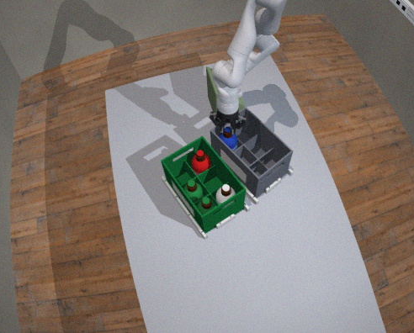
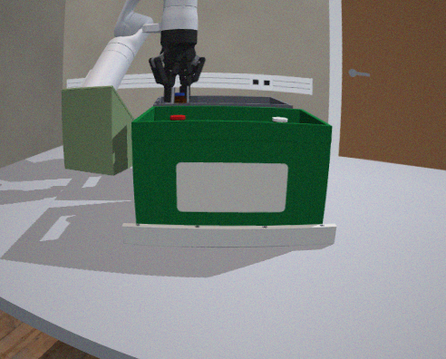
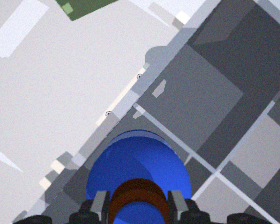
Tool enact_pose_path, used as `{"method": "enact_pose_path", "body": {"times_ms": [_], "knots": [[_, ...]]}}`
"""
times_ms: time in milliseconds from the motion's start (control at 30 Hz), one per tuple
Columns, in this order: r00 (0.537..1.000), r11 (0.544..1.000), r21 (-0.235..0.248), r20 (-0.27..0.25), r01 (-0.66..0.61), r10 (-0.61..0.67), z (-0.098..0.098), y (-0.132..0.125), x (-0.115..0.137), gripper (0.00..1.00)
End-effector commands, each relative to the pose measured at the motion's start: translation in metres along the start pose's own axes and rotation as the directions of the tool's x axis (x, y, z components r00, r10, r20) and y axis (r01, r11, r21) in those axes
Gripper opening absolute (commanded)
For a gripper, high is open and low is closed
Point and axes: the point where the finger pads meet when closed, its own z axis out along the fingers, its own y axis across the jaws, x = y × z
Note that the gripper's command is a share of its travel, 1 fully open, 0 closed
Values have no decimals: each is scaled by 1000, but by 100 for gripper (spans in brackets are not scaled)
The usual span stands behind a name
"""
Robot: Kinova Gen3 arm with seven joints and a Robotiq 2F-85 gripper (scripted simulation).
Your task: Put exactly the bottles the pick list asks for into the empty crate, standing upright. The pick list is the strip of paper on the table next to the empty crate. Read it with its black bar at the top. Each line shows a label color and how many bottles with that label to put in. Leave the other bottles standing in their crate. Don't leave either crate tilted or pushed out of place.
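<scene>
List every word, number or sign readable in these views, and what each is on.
None can be read.
The blue bottle held by the gripper, the green crate and the gray crate show no lettering.
The pick list is not visible.

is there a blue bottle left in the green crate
No, the green crate holds one red, two green and one white bottle; the blue bottle is at the gray crate.

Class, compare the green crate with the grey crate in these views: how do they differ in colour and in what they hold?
The green crate holds four bottles: one red, two green, one white. The grey crate holds only the blue bottle, in a corner cell, with the gripper shut on its neck. Both are divided into cells and sit side by side on pale runners.
</scene>
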Motion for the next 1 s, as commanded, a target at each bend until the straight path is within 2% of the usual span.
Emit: {"method": "enact_pose_path", "body": {"times_ms": [0, 967], "knots": [[1000, 1000, 1, 2, 0, 0, -1, 0, 0, 10], [1000, 1000, 1, 2, 0, 0, 4, 0, 0, 10]]}}
